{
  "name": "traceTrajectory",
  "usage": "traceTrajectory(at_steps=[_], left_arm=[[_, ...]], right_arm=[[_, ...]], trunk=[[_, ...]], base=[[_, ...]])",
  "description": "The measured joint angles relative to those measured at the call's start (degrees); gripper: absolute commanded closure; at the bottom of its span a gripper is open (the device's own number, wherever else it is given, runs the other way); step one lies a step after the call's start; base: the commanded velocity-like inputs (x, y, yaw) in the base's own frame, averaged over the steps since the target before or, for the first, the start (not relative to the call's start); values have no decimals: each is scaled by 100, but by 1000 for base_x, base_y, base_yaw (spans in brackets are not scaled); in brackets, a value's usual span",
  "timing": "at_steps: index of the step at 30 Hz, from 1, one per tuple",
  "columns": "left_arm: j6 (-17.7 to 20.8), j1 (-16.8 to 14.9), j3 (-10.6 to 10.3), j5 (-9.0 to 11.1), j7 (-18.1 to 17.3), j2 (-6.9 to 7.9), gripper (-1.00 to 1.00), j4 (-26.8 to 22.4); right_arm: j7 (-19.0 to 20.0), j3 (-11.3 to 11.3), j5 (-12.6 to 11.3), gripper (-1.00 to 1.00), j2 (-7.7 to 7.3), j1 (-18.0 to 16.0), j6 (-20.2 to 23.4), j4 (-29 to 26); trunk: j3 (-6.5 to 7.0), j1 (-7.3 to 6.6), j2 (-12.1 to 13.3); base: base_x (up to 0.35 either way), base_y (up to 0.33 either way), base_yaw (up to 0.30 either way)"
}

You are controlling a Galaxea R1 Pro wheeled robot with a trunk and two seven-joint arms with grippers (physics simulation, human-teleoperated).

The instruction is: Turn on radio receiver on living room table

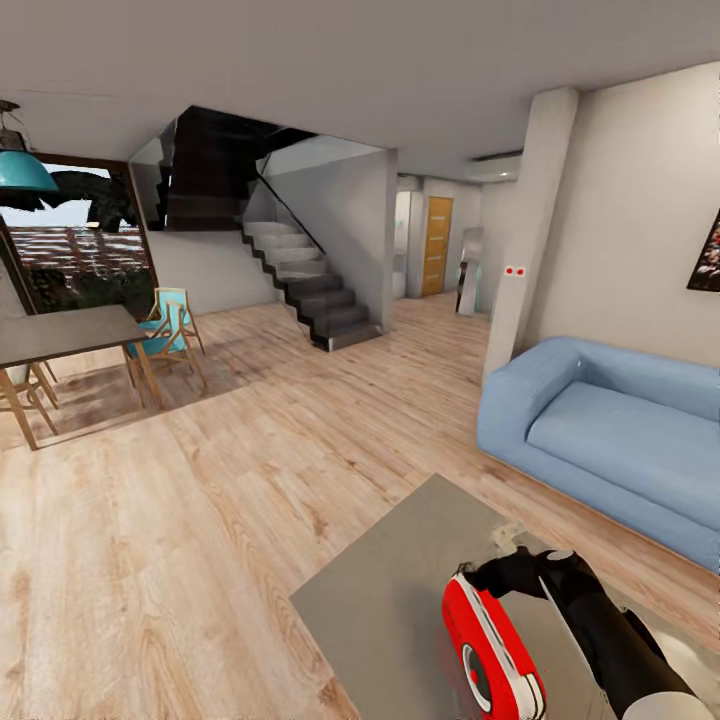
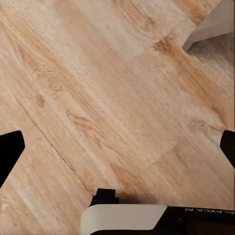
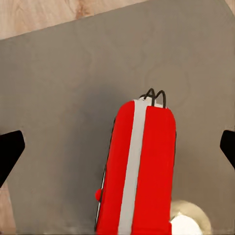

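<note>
Radio receiver point(image 3: 139, 166), red with white band, upright on grey surface point(image 3: 58, 98), between the spread fingers of the right tool point(image 3: 117, 152); contact unclear. Left tool point(image 2: 117, 152), fingers wide apart, holds nothing, over wood floor point(image 2: 98, 88).

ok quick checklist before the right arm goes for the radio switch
1. Radio on the table: ok, standing upright.
2. Right gripper near radio: ok, just above its top end.
3. Right fingers spread: ok, tips at both edges of the right wrist view, radio between.
4. Contact with radio: cannot tell.
5. Dial face reachable: ok, it faces left in the head view.
6. Left gripper out of the way: ok, open over bare floor.
</note>
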Motion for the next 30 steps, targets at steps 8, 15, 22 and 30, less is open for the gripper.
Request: traceTrajectory(at_steps=[8, 15, 22, 30], left_arm=[[-3, 0, 0, -1, 0, 2, -100, 0], [-31, 0, 0, -2, 0, 7, -100, 0], [-35, 0, 0, -3, 0, 0, -100, 0], [-35, 0, 0, -3, 0, -9, -100, 0]], right_arm=[[165, -803, 20, -100, -161, 3, -207, 735], [173, -943, 11, -100, -166, 4, -427, 837], [173, -933, 10, -100, -135, 4, -522, 982], [159, -782, 17, -100, -121, 12, -711, 1149]], trunk=[[0, 0, 0], [0, 0, 0], [0, 0, 0], [0, 0, 0]], base=[[-109, -169, 1], [-12, -19, 0], [-1, -1, 0], [0, 0, 0]])
